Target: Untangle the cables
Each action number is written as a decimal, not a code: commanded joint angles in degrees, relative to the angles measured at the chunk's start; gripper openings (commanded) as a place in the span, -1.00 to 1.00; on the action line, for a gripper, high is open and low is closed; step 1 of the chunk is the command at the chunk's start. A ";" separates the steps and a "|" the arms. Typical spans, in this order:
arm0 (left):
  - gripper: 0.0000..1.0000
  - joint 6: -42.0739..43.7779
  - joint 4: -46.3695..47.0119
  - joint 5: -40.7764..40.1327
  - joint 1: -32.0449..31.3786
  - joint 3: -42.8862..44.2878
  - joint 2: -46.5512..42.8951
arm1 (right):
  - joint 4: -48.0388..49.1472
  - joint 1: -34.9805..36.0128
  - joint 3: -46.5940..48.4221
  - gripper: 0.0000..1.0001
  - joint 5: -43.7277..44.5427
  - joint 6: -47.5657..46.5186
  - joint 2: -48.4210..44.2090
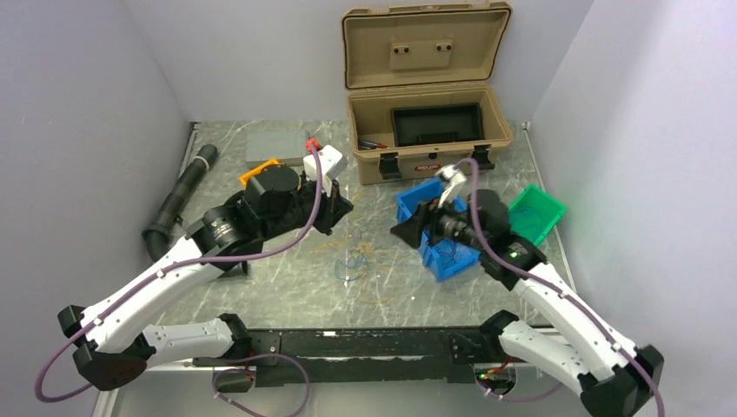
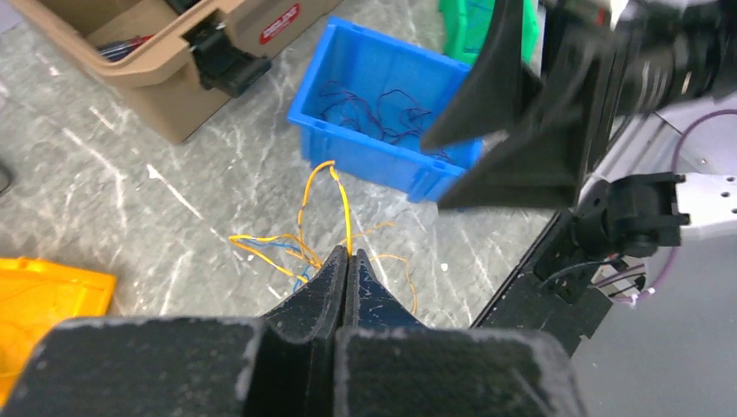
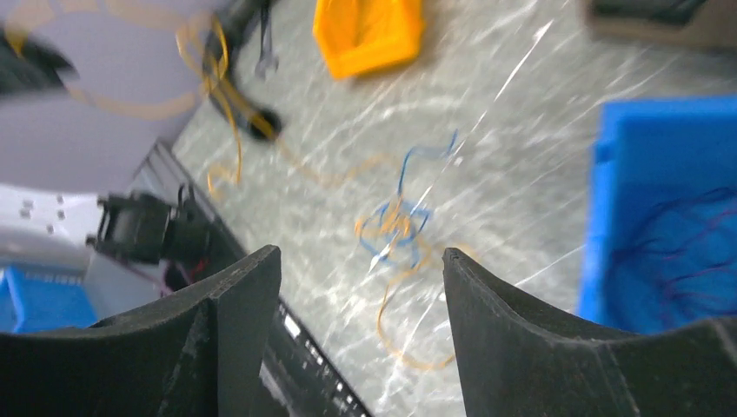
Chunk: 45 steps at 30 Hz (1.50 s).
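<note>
Grey marbled bench [image 1: 287,287], white-walled. Item: the left pincer [image 2: 348,261], clamped together on one orange-yellow wire [image 2: 345,204]. Item: the right pincer [image 3: 361,256], held apart and empty above the blue-and-orange tangle [image 3: 395,230], which lies beside the blue bin [image 2: 365,156] where dark wires [image 2: 374,109] are stowed. Advised: the tangle to be pinned, the wire to be drawn off slowly.

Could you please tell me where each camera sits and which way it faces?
Top external: above and behind the bases, looking down on the grey marbled table; both white arms show.
Left wrist: behind the left gripper, shut on a thin orange-yellow wire, facing the blue plastic bin.
Right wrist: behind the open right gripper, looking down at the loose tangle of blue and orange-yellow wires.
Shared: both wrist views hold that bin and tangle.
</note>
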 commanded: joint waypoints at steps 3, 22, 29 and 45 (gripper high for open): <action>-1.00 2.89 -2.90 -1.51 2.70 2.26 -1.22 | 6.01 20.82 -3.39 0.39 17.50 3.67 4.99; -1.00 2.40 1.45 3.29 10.62 -4.29 0.40 | 11.12 40.94 0.58 0.16 52.22 23.06 31.98; -1.00 2.78 3.20 4.89 12.46 -5.80 1.49 | 11.31 36.51 2.93 0.00 49.07 22.18 37.06; -1.00 1.10 3.60 5.39 14.06 -5.65 4.49 | 16.69 30.23 -0.16 -0.38 40.51 24.17 42.11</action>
